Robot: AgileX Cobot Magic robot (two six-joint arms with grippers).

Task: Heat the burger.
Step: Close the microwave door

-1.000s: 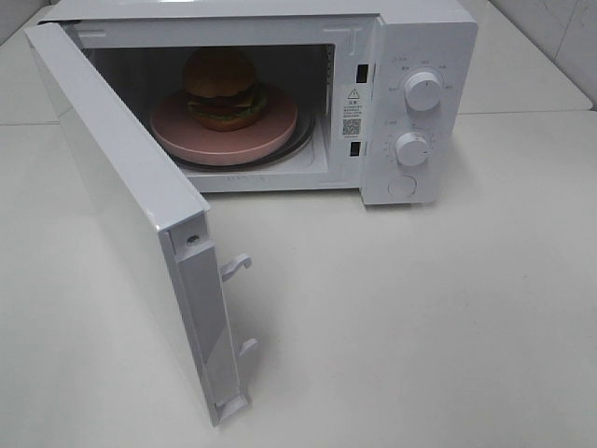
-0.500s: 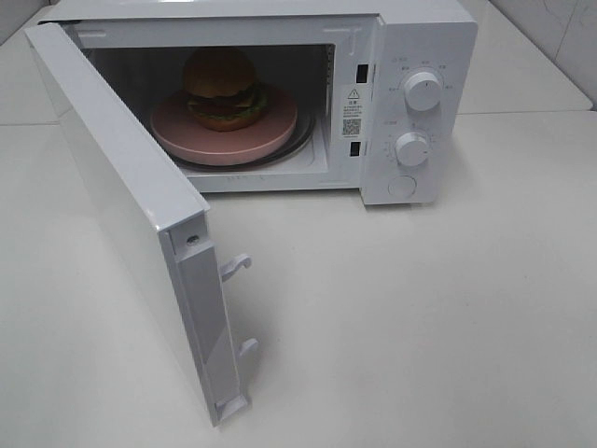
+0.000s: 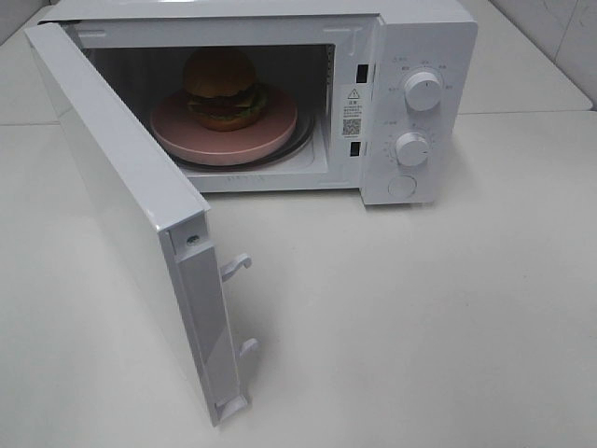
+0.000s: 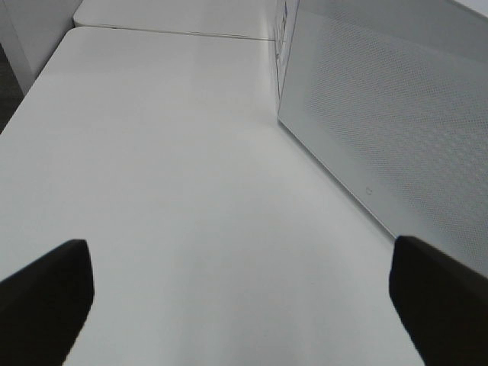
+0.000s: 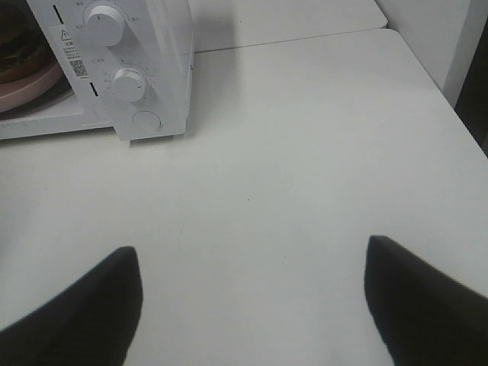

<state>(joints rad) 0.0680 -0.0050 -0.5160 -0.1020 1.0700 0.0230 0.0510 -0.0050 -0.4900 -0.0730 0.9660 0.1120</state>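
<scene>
Nothing has moved since the earlier frame, microwave door (image 3: 140,224) swung wide open at left, left gripper (image 4: 244,305) spread empty beside it, burger (image 3: 220,89) on pink plate (image 3: 270,131) inside the microwave (image 3: 420,56), right gripper (image 5: 252,305) spread empty over the table (image 3: 448,308).

**Burger Sitting Inside the Open Microwave**

The burger (image 3: 220,89) is sitting upright on a round pink plate (image 3: 270,131), toward the back of it. The plate is lying flat inside the white microwave (image 3: 424,37). The microwave door (image 3: 121,205) is hanging wide open on the left.
</scene>
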